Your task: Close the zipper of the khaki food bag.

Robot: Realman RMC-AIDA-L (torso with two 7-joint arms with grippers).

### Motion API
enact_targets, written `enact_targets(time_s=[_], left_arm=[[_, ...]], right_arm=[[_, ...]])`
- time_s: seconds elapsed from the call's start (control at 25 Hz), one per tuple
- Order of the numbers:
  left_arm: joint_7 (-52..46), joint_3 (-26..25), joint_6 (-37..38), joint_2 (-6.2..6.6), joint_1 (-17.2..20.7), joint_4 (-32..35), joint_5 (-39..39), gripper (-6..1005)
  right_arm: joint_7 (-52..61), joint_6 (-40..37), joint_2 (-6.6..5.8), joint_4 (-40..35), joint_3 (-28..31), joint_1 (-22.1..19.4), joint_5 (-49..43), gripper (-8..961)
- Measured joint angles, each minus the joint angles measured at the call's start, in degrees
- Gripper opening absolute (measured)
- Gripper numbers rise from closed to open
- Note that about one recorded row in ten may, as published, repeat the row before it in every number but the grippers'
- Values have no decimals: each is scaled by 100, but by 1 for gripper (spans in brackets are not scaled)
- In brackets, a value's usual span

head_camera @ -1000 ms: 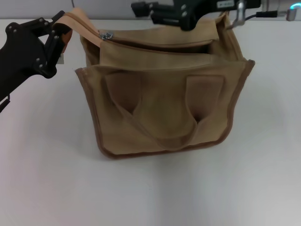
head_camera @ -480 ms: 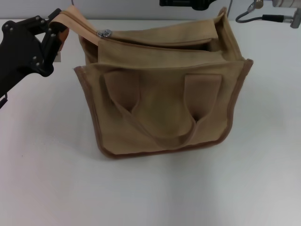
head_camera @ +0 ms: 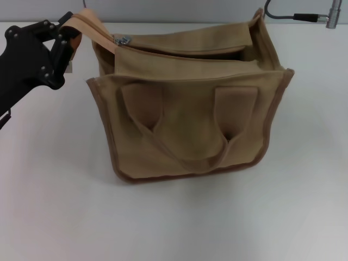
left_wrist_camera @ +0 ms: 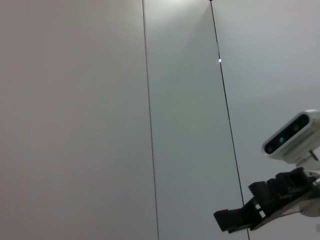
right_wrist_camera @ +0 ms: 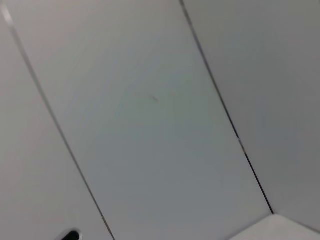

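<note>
The khaki food bag (head_camera: 190,125) stands upright on the white table, with its one loop handle hanging down the front. The zipper (head_camera: 179,51) runs across the top and gapes open. Its silver slider (head_camera: 122,39) sits at the bag's left end. My left gripper (head_camera: 69,39) is at the bag's top left corner, shut on the zipper tape's end tab (head_camera: 87,20), and holds it up and outward. My right gripper is out of the head view. It shows far off in the left wrist view (left_wrist_camera: 240,220), raised in front of a wall.
The white table (head_camera: 174,217) extends in front of and beside the bag. A cable and metal fitting (head_camera: 326,19) of the right arm show at the top right edge. Both wrist views show grey wall panels.
My right gripper, which hung over the bag's back edge, has lifted away and left the head view. My left gripper still holds the end tab in about the same place.
</note>
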Motion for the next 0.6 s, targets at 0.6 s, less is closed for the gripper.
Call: enact_targets(time_s=[0.6], left_arm=[[10,28,-23,-8,-34,0,1,63]], right_arm=[[2911,-409,-392,1066,-11,828,-705,621]])
